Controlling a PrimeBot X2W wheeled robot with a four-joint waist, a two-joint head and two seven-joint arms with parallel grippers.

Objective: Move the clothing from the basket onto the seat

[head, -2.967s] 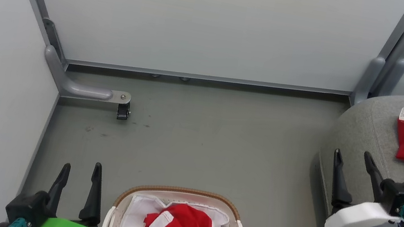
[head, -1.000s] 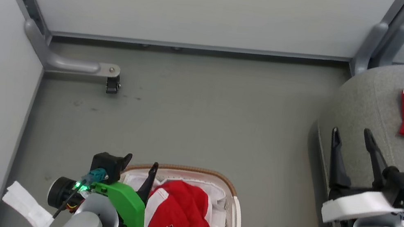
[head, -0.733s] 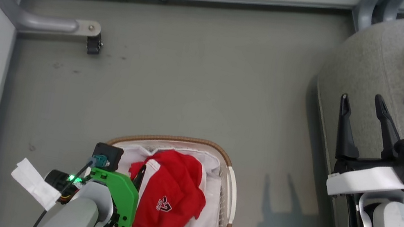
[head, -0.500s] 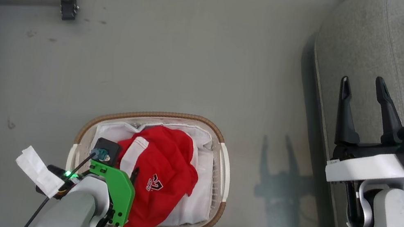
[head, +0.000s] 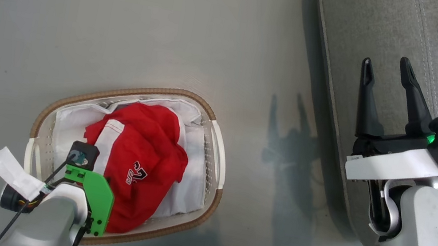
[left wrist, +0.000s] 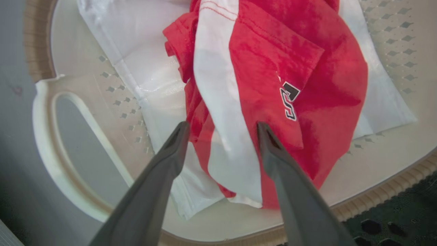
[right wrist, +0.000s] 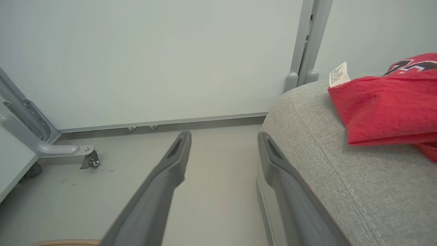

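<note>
We have our left claw, wide open and empty, pointing straight down at the red clothing heaped in the basket, far nearer to it than our open, empty right claw over the seat edge.

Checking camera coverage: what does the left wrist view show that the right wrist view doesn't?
Left wrist: the left gripper open over the striped red garment and white liner inside the basket. Right wrist: the right gripper open by the seat, which carries a tagged red garment. Shared: the basket's tan rim.
</note>
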